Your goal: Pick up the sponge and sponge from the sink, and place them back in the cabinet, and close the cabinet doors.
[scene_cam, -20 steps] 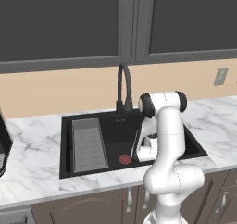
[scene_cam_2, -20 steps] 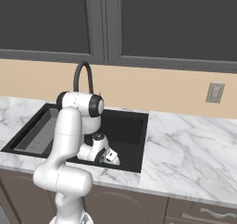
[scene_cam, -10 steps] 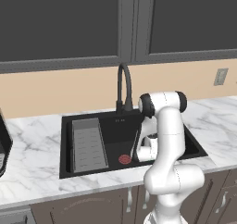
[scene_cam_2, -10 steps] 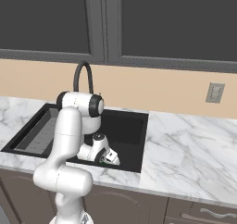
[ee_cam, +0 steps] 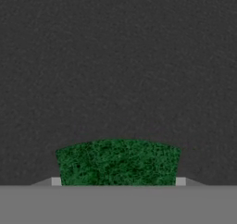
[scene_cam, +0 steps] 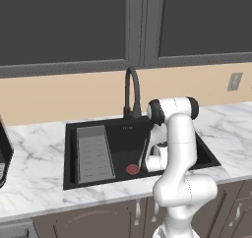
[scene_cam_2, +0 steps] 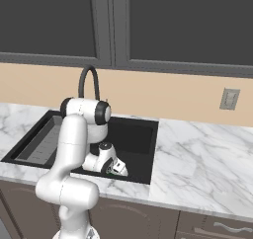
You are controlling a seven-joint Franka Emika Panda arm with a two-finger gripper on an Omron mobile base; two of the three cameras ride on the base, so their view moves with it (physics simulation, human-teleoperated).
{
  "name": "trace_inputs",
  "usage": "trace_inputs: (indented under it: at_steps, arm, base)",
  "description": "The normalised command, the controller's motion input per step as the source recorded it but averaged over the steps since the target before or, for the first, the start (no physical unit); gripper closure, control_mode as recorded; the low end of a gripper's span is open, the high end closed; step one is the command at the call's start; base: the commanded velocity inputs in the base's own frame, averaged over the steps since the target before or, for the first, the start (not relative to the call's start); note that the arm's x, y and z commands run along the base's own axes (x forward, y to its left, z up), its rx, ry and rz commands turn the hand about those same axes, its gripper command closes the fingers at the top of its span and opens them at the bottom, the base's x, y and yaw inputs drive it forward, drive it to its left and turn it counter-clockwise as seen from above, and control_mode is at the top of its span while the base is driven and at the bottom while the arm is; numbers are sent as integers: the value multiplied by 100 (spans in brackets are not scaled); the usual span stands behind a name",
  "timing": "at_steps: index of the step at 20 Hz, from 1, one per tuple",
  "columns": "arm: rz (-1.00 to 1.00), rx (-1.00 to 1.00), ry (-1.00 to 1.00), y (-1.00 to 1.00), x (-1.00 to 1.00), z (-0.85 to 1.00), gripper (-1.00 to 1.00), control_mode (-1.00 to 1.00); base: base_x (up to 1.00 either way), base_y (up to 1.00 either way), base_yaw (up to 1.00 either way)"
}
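Note:
A green-topped sponge (ee_cam: 118, 160) lies on the black floor of the sink (scene_cam: 123, 142). My gripper (ee_cam: 118, 182) is down on it, and a light fingertip (ee_cam: 56, 181) presses each short side, so the jaws are shut on the sponge. From the right base view the gripper (scene_cam_2: 116, 170) hangs low in the basin's front part, with a speck of green sponge (scene_cam_2: 114, 173) at its tip. In the left base view my own forearm covers most of the hand (scene_cam: 153, 161). The cabinet and its doors are in view below the counter.
A grey ribbed tray (scene_cam: 93, 153) fills the sink's left part and a red drain disc (scene_cam: 132, 169) lies just left of the hand. The black arched faucet (scene_cam: 132, 92) stands behind the basin. White marble counter (scene_cam_2: 197, 159) stretches right; dark glass-fronted wall cupboards (scene_cam_2: 173, 20) hang above.

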Motion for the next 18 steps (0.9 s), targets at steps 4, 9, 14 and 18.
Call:
trace_inputs:
  at_steps: [4,9,14,18]
  arm:
    - [0,0,0,0,0,0,100,-100]
    - [0,0,0,-2,0,3,100,-100]
    - [0,0,0,-4,0,12,100,-100]
    - [0,0,0,-13,0,29,100,-100]
  base:
    - [0,0,0]
    - [0,0,0]
    - [0,0,0]
    - [0,0,0]
